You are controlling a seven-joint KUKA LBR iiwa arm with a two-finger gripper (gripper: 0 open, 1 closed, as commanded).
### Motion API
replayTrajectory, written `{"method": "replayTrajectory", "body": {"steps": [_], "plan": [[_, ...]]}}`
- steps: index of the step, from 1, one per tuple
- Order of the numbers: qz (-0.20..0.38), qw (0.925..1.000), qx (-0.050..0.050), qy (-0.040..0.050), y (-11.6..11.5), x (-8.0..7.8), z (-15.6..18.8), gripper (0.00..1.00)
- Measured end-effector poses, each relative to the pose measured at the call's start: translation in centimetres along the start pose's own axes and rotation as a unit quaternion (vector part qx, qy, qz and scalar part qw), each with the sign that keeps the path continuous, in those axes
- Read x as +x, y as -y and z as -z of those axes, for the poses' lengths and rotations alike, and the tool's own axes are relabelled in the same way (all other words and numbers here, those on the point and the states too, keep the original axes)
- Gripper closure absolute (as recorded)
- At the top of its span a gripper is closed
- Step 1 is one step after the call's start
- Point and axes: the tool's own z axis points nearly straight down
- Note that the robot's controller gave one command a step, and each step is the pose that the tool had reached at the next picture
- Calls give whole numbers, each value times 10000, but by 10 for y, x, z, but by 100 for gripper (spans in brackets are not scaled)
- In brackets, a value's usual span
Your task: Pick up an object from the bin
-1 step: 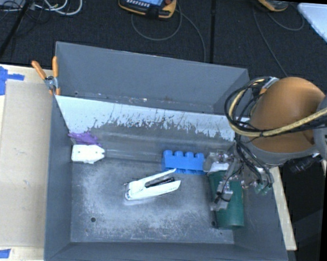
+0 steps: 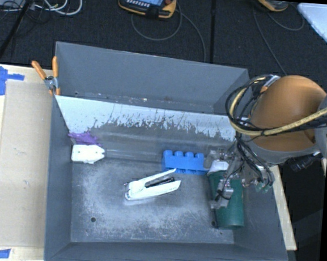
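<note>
My gripper (image 2: 225,190) hangs low at the bin's right side, directly over a dark green cylinder-shaped thing (image 2: 232,208) that lies along the right wall. The gripper's lower part overlaps the cylinder's upper end. A blue toothed plastic block (image 2: 183,161) lies just left of the gripper, with a small pale piece (image 2: 218,165) at its right end. A white stapler (image 2: 152,188) lies slanted in the middle of the bin floor.
A white toy-like piece (image 2: 87,153) with a purple scrap (image 2: 81,137) above it sits at the bin's left, near the back wall. The arm's orange dome and its cables cover the bin's right rim. Bare floor runs along the front.
</note>
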Motion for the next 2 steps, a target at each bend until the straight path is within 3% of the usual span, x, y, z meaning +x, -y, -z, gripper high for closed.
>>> {"method": "replayTrajectory", "body": {"steps": [1,2], "plan": [[-327,9995,-2,13,-34,-21,-56,0],[478,9989,0,-12,-86,-37,-71,0]]}}
